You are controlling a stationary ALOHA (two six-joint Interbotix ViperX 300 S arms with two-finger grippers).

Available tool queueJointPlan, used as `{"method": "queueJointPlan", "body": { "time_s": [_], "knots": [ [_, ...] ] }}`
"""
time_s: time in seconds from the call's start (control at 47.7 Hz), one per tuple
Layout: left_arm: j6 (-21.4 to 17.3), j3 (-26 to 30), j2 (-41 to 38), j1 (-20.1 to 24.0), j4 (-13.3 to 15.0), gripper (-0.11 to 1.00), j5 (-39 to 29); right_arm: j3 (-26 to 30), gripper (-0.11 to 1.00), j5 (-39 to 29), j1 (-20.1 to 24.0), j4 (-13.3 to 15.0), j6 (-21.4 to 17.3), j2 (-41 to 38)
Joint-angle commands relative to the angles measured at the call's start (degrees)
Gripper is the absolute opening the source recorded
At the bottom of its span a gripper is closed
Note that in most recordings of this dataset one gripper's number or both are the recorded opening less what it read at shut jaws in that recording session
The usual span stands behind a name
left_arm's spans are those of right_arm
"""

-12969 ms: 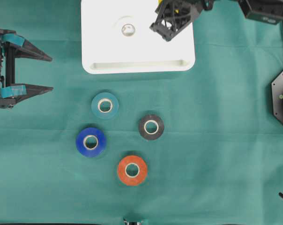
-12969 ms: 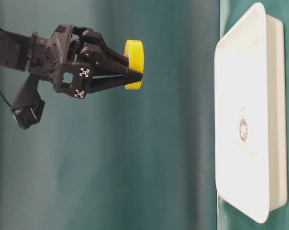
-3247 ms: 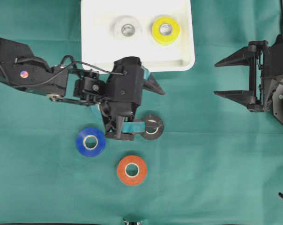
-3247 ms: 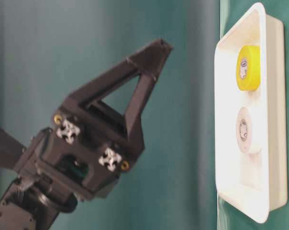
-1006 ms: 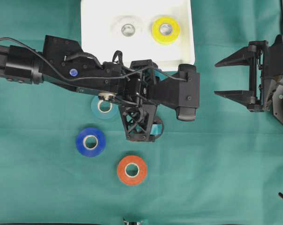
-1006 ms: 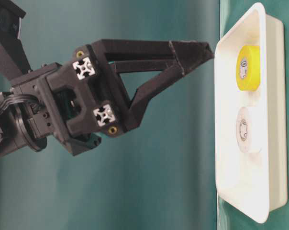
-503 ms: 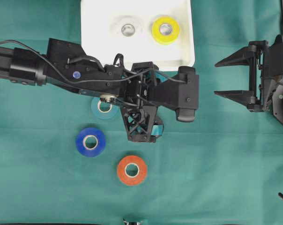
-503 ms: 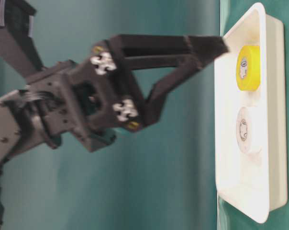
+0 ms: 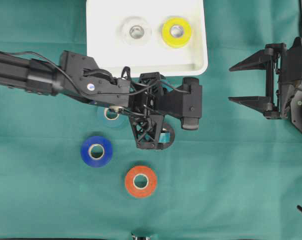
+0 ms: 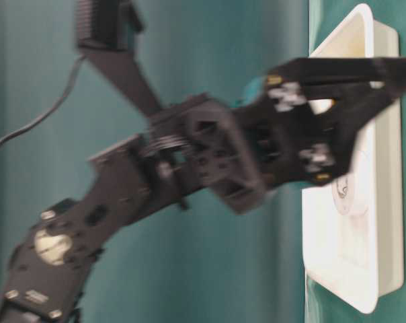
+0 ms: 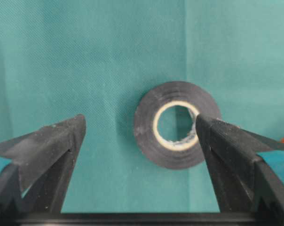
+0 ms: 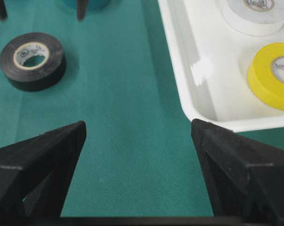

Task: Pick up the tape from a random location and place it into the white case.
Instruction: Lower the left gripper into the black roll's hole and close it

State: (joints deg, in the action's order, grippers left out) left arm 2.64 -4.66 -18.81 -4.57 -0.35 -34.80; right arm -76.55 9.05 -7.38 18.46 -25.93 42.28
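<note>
As seen from the left wrist camera, the left gripper (image 11: pixel 138 136) hung spread wide over the green cloth (image 11: pixel 62 56), empty, with the black roll of tape (image 11: pixel 177 125) lying flat between its two black fingers (image 11: pixel 43 150). The roll sat nearer the right-hand finger, whose tip overlapped the roll's edge in that view; whether they touched could not be told. The other finger stood well apart from it.

From overhead, the left gripper (image 9: pixel 150 134) and its arm covered most of the black roll (image 9: pixel 169 136), leaving only a dark edge showing. Just beside the arm a teal roll of tape (image 9: pixel 109 114) peeked out, half hidden. Nearer the bottom edge lay a blue roll (image 9: pixel 96 151) and an orange roll (image 9: pixel 140 181), each flat on the cloth and apart from the other.

Beyond the arm stood the white case (image 9: pixel 106 60), a shallow white plastic tray with rounded corners, holding a white roll (image 9: pixel 136 31) and a yellow roll (image 9: pixel 177 31) side by side.

Off to the right, the right gripper (image 9: pixel 241 82) waited with its jaws wide and empty, well apart from every roll.
</note>
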Motion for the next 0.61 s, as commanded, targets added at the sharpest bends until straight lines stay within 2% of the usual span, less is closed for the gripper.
{"method": "queueJointPlan", "body": {
  "time_s": [0.0,0.587],
  "knots": [
    [-0.2,0.7,-0.4,-0.1,-0.2,0.96,0.8,1.3,0.89,0.3,-0.2,0.0,0.0,-0.3],
    [-0.2,0.5,-5.5,-0.2,-0.2,0.96,2.4,1.3,0.89,0.3,-0.1,0.1,0.4,-0.4]
  ]
}}
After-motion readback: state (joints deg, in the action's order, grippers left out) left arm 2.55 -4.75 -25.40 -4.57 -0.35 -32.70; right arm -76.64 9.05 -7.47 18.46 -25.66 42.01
